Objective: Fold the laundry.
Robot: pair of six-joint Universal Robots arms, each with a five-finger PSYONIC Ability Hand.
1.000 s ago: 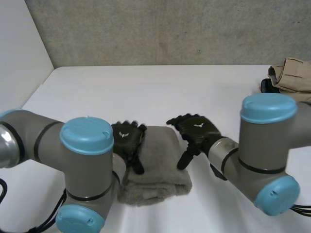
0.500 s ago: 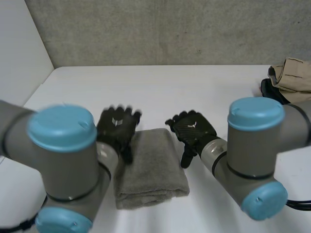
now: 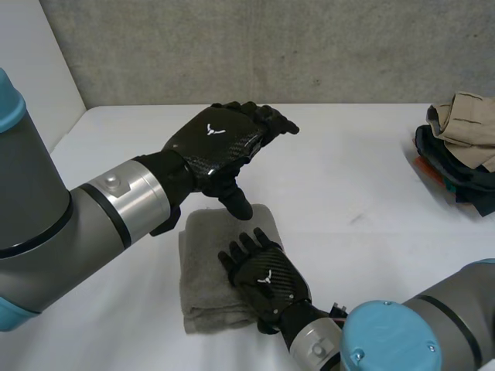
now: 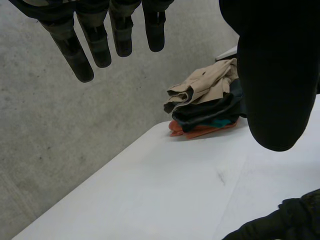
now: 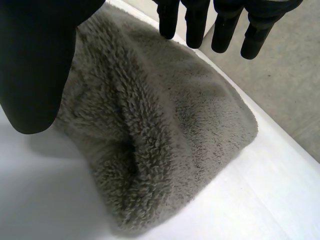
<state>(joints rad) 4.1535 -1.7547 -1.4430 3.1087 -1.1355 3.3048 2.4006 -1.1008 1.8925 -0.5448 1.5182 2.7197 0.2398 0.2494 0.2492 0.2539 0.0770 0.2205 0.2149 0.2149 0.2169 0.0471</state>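
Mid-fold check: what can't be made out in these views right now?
Head view: right hand covers the towel's near right corner; contact unclear.
Head view: clothes pile cut off by the picture's edge.
Left wrist view: left hand blocks part of that pile.

Folded towel (image 3: 203,267) on table (image 3: 348,170), right robot hand (image 3: 264,280) over it, clothes pile (image 3: 461,143) far right.

A white table (image 3: 348,154) bears a small dark scuff (image 3: 356,219); a grey concrete wall (image 3: 271,46) stands behind, a white panel (image 3: 31,85) beside
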